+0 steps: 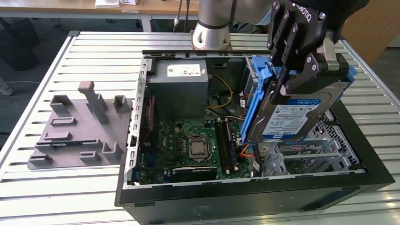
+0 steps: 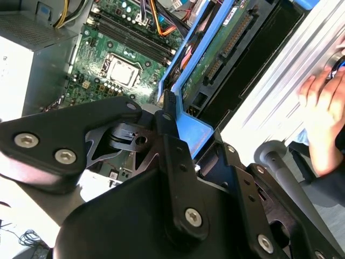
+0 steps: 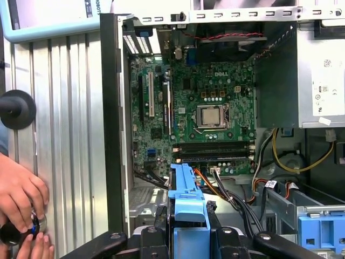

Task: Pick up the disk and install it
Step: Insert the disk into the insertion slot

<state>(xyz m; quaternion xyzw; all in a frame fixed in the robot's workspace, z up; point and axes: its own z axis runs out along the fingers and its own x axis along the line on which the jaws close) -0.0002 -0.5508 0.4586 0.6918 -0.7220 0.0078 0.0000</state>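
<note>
Above an open black computer tower case (image 1: 250,204) lying on its side on a slatted metal counter (image 1: 75,192), the robot arm's black end effector (image 1: 305,84) is clenched on the disk (image 1: 300,117), a flat dark metal hard drive with a blue-and-white label and blue plastic side rails. The disk hangs tilted, label toward the exterior camera. Its upper end is pinched between the fingers and its lower end sits low over the silver perforated drive cage (image 1: 312,157) in the case's corner at the exterior view's right; whether the two touch cannot be told. Inside the case, a green motherboard (image 1: 187,140) with a square silver processor (image 1: 198,147) lies beside the disk, and a grey metal power supply box (image 1: 178,91) with a small white sticker stands beyond it. A grey plastic fixture (image 1: 81,126) with upright posts rests on the counter, close beside the case, at the exterior view's left. In the first wrist view, the disk's blue rail (image 3: 188,210) points toward the motherboard (image 3: 205,97), while a person's hands (image 3: 21,199) work on a small dark object at the counter's edge.
</note>
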